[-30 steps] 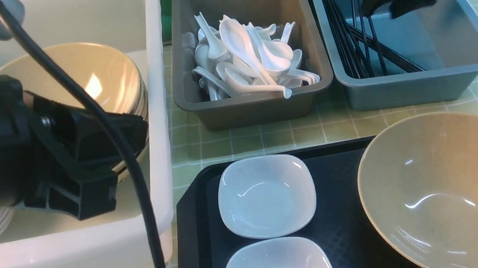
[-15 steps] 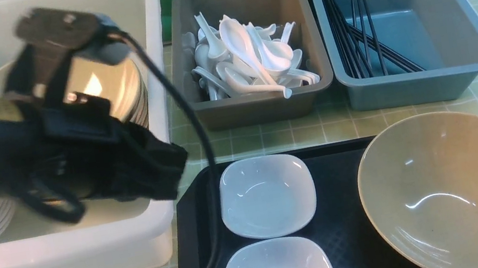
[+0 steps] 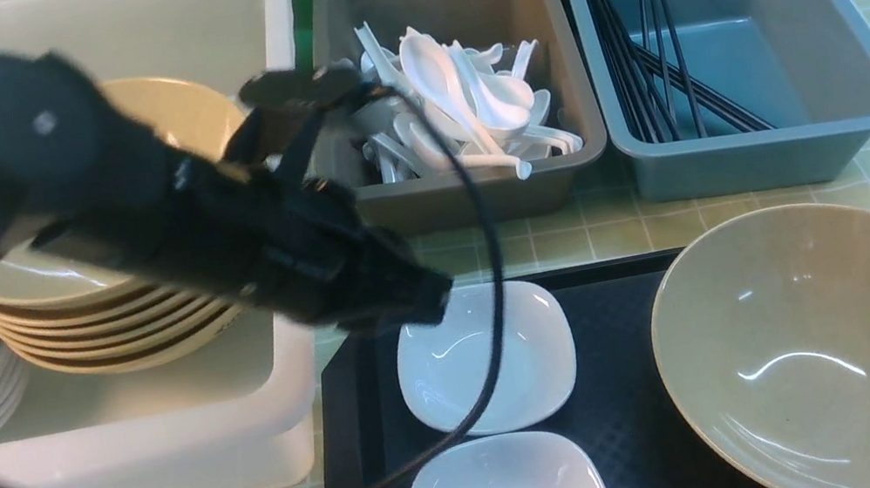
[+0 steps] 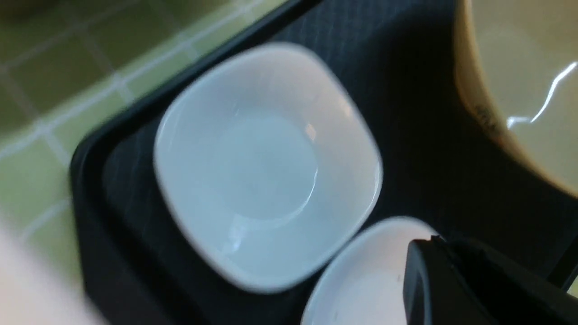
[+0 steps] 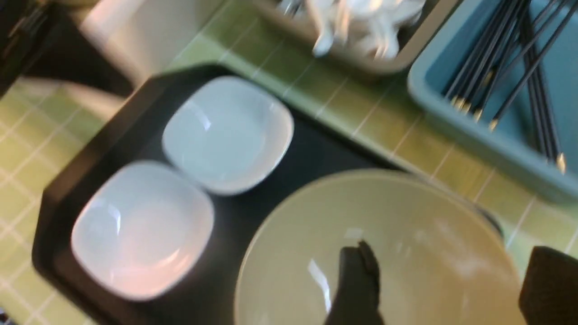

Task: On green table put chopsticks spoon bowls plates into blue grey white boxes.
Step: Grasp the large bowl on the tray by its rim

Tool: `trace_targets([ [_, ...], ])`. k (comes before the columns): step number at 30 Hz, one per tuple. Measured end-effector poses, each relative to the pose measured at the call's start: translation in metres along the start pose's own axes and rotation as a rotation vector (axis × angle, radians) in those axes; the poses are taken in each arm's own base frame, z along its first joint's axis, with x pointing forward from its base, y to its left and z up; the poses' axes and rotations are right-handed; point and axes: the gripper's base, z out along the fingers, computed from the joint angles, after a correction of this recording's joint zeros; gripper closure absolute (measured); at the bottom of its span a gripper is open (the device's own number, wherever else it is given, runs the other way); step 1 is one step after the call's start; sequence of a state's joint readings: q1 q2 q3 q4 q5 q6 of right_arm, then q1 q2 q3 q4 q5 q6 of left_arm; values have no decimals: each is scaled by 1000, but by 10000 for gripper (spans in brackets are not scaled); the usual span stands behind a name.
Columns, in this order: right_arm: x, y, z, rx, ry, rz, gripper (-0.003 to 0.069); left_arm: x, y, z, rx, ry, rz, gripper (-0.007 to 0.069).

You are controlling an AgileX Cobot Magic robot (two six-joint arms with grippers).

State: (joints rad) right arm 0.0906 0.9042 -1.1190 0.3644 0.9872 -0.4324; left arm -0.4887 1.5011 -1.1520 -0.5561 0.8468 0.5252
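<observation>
While left claw (image 3: pixel 420 303) hangs closed, white plate (image 3: pixel 464 363) just beside

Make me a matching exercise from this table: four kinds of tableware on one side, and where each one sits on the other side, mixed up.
Things:
1. spoons
2. chopsticks
3. small white dishes
4. stack of tan bowls

Places:
A. black tray
B. white box
C. grey box
D. blue box

Pairs: 1-C, 2-D, 3-A, 4-B
</observation>
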Motion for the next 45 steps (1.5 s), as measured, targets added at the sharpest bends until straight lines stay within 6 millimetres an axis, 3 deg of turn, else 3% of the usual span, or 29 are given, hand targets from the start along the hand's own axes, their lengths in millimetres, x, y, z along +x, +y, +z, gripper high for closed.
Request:
trace_targets([
  [6, 65, 27, -27, 28, -97, -36, 194, -40, -12, 21, 57, 11, 100, 622],
  [8, 68, 28, -27, 28, -98, -38, 205, -45, -14, 27, 57, 20, 116, 619],
  [11, 76, 30, -26, 17, -73, -40, 314, -59, -21, 54, 31, 71, 159, 550],
  [12, 76, 30, -26, 17, -73, -40, 314, -61, -21, 55, 23, 71, 165, 545],
  [14, 76, 30, -26, 12, -67, -51, 477, -68, -18, 74, -16, 109, 137, 456],
  [16, 76, 31, -26, 0, -66, -68, 565, -72, -16, 81, -29, 123, 115, 393],
  [19, 77, 36, -25, -53, -61, -115, 624, -75, -10, 96, -30, 173, 82, 268],
  [24, 75, 45, -19, -163, -24, -194, 637, -77, -5, 118, 1, 290, 85, 54],
  [27, 74, 47, -16, -187, -10, -208, 636, -79, -2, 128, 6, 303, 94, -2],
  [35, 74, 48, -16, -199, -8, -201, 636, -78, -3, 150, 104, 292, 77, -5],
  [45, 76, 49, -16, -206, 12, -186, 636, -111, -13, 125, 106, 180, 76, -2],
])
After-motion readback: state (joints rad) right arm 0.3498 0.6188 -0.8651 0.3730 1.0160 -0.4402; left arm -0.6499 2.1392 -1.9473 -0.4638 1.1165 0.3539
